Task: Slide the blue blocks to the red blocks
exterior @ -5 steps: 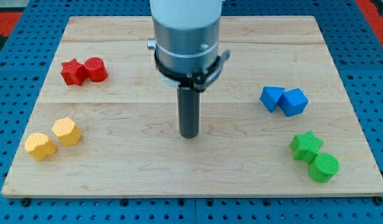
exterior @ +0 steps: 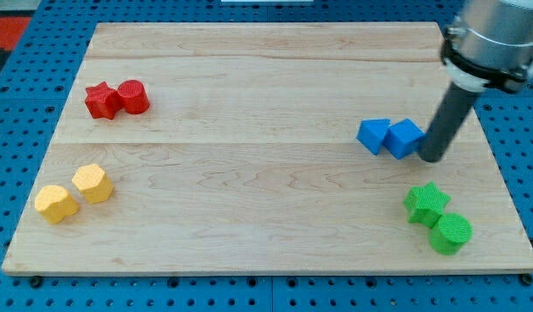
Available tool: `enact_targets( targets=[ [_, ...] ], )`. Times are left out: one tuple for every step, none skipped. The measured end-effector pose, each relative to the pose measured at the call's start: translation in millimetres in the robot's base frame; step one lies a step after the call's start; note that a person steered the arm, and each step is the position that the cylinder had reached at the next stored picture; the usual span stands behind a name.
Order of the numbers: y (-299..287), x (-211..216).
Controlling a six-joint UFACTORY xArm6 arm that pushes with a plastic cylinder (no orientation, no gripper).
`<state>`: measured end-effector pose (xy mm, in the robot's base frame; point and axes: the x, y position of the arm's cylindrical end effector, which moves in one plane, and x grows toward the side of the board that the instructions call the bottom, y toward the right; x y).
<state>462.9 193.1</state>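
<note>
We see red star [exterior: 100,100] touching red cylinder [exterior: 133,96] at wooden board [exterior: 249,69] upper left. Two blue blocks [exterior: 389,137] side by side, far off at view's right. My tip [exterior: 432,159] pressed against right blue block's right side. We carry no fingers, only rod.

The arm's grey housing [exterior: 496,39] (upper part) is cut off top-right.

My tip [exterior: 432,159] touches the right blue block [exterior: 404,139].
</note>
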Motion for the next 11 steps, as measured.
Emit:
enact_targets(
  targets=[
    [-15, -8],
    [-10, -12],
    [-15, -10],
    [13, -26],
    [12, -47],
    [-37, -43],
    [-100, -21],
    [-153, -8],
    [-207, -44],
    [-268, -88],
    [-316, -105]
  ],
)
